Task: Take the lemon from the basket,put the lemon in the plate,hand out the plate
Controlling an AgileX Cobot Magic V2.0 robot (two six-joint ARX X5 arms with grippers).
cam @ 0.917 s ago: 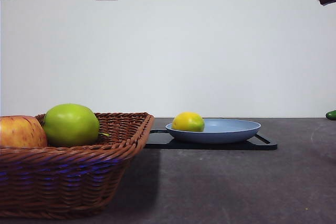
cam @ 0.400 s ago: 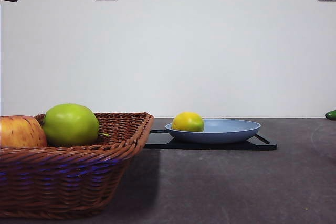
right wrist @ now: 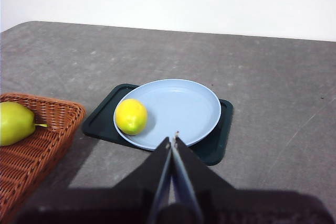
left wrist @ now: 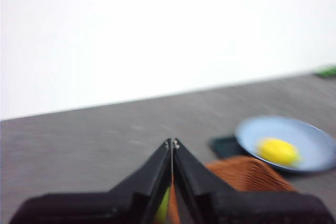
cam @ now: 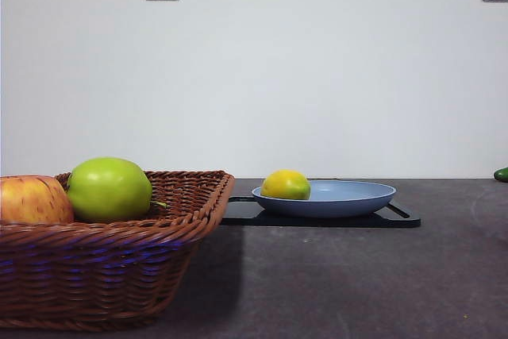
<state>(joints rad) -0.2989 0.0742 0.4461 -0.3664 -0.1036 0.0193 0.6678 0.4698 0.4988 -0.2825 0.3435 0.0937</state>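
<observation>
Lemon (right wrist: pixel 130 116) sits in the plate (right wrist: pixel 184 106); hand-out is next.
Your right gripper (right wrist: pixel 173 141), jaws pressed together and above the table short of the plate's near rim, should open, then pinch that rim level.

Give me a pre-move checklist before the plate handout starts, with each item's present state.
1. Lemon in the plate: ok, it lies near the rim on the basket side.
2. Plate seated on the black tray: ok, it looks level in the front view.
3. Right gripper free for the pickup: ok, jaws shut and holding nothing, above the table short of the plate; it must open first.
4. Left gripper out of the way: ok, shut, holding nothing, above the basket.
5. Other fruit in the basket: ok, green apple and red-yellow apple sit inside.
6. Handout path: cannot tell, the receiving side is out of view.
</observation>
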